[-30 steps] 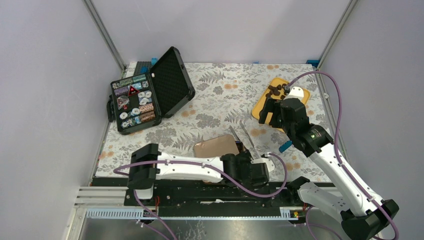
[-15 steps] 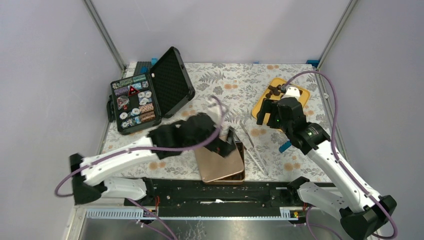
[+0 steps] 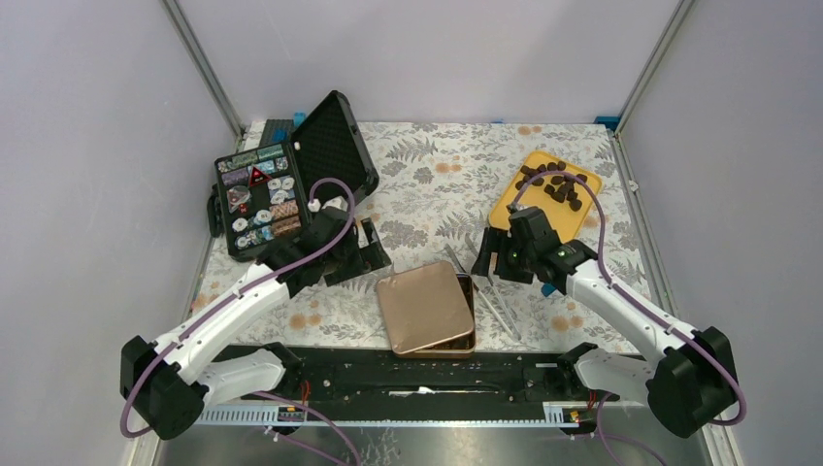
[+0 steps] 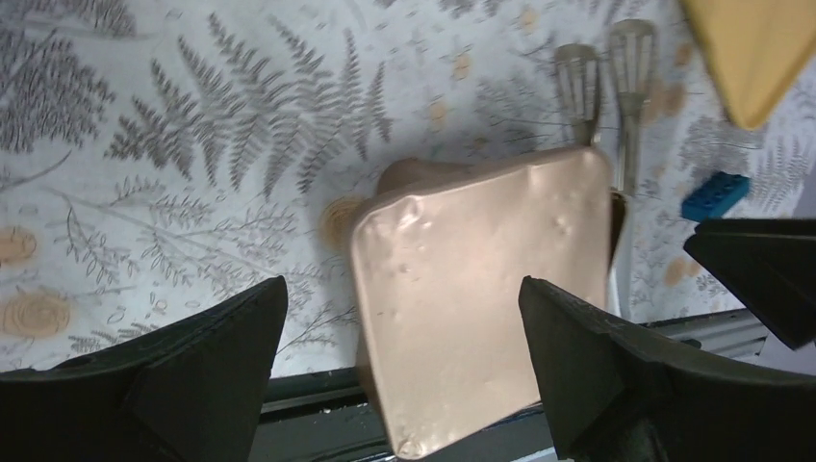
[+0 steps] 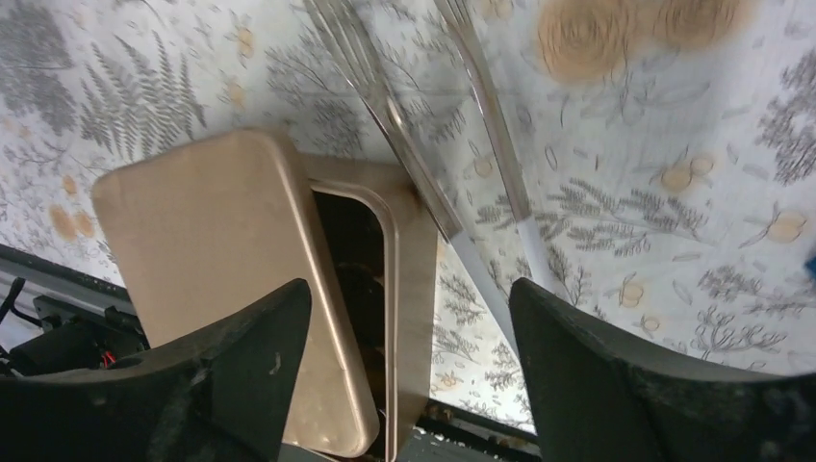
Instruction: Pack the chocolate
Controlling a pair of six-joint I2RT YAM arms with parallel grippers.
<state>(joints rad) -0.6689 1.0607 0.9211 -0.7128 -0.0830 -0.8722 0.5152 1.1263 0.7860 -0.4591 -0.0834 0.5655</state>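
Observation:
Several dark chocolate pieces (image 3: 553, 183) lie on a yellow tray (image 3: 514, 206) at the back right. The golden-brown tin (image 3: 468, 316) stands near the front edge with its flat lid (image 3: 422, 306) lying askew on it, leaving a narrow gap on the right. My left gripper (image 3: 374, 254) is open and empty, left of the tin; its wrist view looks down on the lid (image 4: 481, 289). My right gripper (image 3: 483, 262) is open and empty, above the tongs, to the back right of the tin. The gap (image 5: 354, 260) is dark; what is in it is unclear.
Metal tongs (image 3: 490, 286) lie right of the tin, also in the right wrist view (image 5: 423, 164). A small blue brick (image 3: 551, 284) lies beside them. An open black case (image 3: 291, 189) of small items stands at the back left. The black rail runs along the front edge.
My left arm swung from the front edge across the tin and back to its left. My right gripper moved off the yellow tray toward the tin and tongs.

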